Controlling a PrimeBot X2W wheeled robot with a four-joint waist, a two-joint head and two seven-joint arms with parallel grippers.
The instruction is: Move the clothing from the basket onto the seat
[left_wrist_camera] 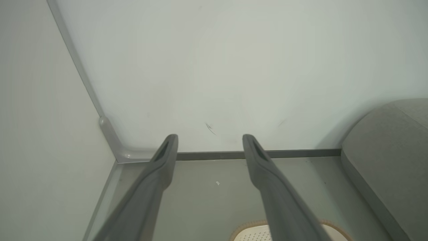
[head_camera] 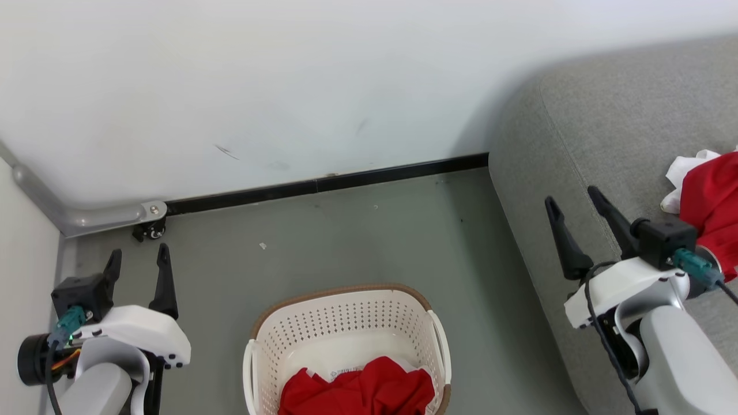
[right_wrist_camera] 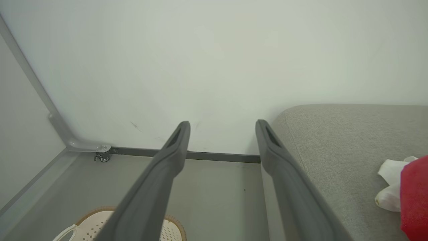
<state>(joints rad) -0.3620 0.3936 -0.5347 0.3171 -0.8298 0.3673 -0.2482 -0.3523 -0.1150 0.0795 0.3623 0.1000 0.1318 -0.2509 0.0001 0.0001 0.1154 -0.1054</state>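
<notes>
clothing [head_camera: 357,392]: red heap low in basket [head_camera: 340,323], on floor [head_camera: 369,236] btwn arms | 2nd red/white garment [head_camera: 712,202] lies on seat [head_camera: 605,127], far right | L gripper [head_camera: 139,251] jaws spread, released, over floor left of basket | R gripper [head_camera: 572,196] jaws spread, released, at seat edge, near garment | wall [head_camera: 288,86] & caster [head_camera: 151,229] behind basket, well apart

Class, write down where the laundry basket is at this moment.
In the head view the basket stands on the floor at bottom centre, between the left gripper and the right gripper, left of the grey seat, with red clothing inside.
</notes>
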